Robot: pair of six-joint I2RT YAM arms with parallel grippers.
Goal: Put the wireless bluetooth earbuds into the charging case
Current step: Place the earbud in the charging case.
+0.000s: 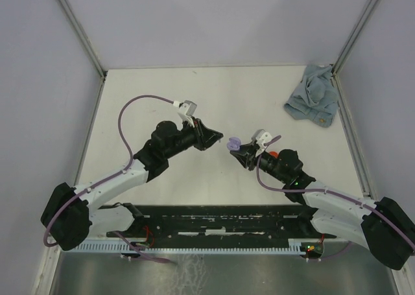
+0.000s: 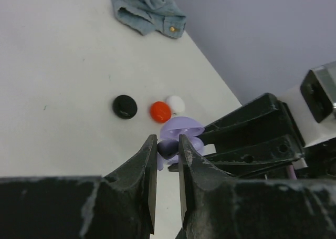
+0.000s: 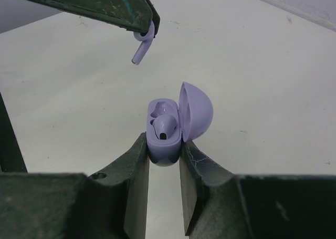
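Clamping the right tool (image 3: 163, 142) on the lower body of the lilac charging case (image 3: 163, 155), apparently holding it clear of the table (image 3: 252, 65), with the lid (image 3: 197, 110) swung open and standing up at one side. Pinching 1 lilac earbud (image 3: 142, 43) by its head in the clenched left tool (image 2: 167, 142), letting the stem hang down. Hovering that piece above the case and off to one side, apart from it and not yet over a socket.

Showing 1 seated earbud (image 3: 164, 126) already in the case, so judging the job as roughly half done for this lilac pair. Remaining, by that judgement:
- Bringing the held piece over the empty socket just beside the seated one.
- Turning the stem to point into it, then lowering and letting go.

Judging alignment as the delicate part, with both pieces carried by separate arms rather than resting on anything.

Lying on the table beyond the tools, close together: a black disc (image 2: 125, 106), a red disc (image 2: 160, 112) and a white disc (image 2: 175, 103). Sitting crumpled at the far corner: a denim cloth (image 2: 147, 10).
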